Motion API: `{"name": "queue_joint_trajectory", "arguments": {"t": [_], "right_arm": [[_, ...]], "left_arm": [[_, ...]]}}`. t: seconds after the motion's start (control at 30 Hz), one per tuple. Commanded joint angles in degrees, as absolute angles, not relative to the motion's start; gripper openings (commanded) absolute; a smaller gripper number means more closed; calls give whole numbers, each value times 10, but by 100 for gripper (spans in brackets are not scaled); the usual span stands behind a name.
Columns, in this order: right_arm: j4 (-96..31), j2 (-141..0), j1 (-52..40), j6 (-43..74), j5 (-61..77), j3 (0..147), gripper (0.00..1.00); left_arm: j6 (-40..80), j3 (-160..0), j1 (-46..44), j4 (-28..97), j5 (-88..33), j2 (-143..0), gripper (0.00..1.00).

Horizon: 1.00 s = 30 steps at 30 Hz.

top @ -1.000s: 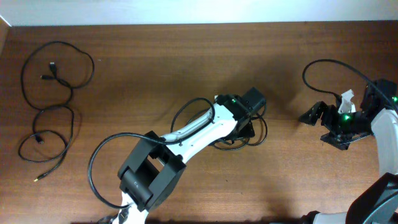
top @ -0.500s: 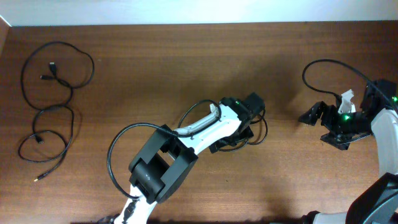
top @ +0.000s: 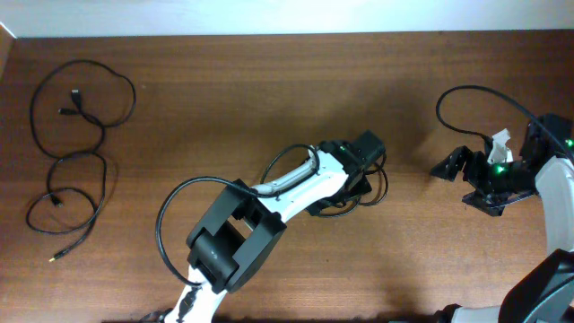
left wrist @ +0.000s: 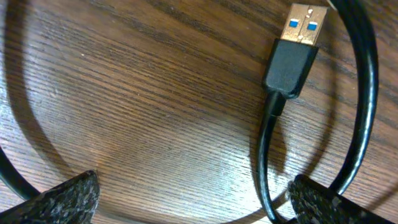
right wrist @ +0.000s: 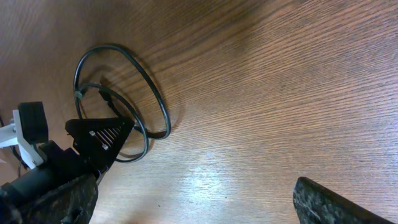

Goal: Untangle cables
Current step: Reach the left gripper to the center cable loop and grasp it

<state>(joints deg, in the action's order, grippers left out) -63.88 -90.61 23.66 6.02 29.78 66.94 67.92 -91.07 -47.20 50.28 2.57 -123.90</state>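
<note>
A small bundle of black cables (top: 373, 190) lies at the table's middle. My left gripper (top: 359, 170) stands right over it, jaws open and low above the wood. In the left wrist view a black plug with a gold, blue-tipped end (left wrist: 301, 25) lies ahead of the left gripper (left wrist: 193, 202). Its thin cord (left wrist: 266, 180) runs back between the fingers, close to the right one, ungripped. More cables (top: 73, 93) lie in loose loops at the far left. My right gripper (top: 459, 182) hangs open at the right, away from the bundle, and in its own view (right wrist: 199, 205) holds nothing.
The right wrist view shows the coiled bundle (right wrist: 124, 106) with the left arm's black end (right wrist: 98, 140) above it. Thick robot wires (top: 161, 224) (top: 466, 89) loop beside the left arm and above the right arm. The table's back edge (top: 269, 35) meets a white wall.
The left arm's elbow has swung right and its gripper has shifted slightly over the middle bundle. The right arm and the cables at the far left have not moved.
</note>
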Motion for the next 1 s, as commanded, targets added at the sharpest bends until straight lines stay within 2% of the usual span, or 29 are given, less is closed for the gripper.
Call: {"name": "queue_joint_trajectory", "arguments": {"t": [0.0, 0.37, 0.77, 0.97], "right_arm": [[-637, -905, 240, 57, 293, 668, 99], [-635, -905, 240, 57, 293, 668, 99], [-630, -905, 240, 57, 293, 668, 99], [-631, -905, 240, 57, 293, 668, 99]], "left_arm": [[646, -908, -475, 501, 28, -1249, 99], [488, -908, -475, 403, -2, -1249, 99], [408, -908, -481, 420, 0, -1269, 99], [404, -908, -481, 471, 34, -1286, 99]]}}
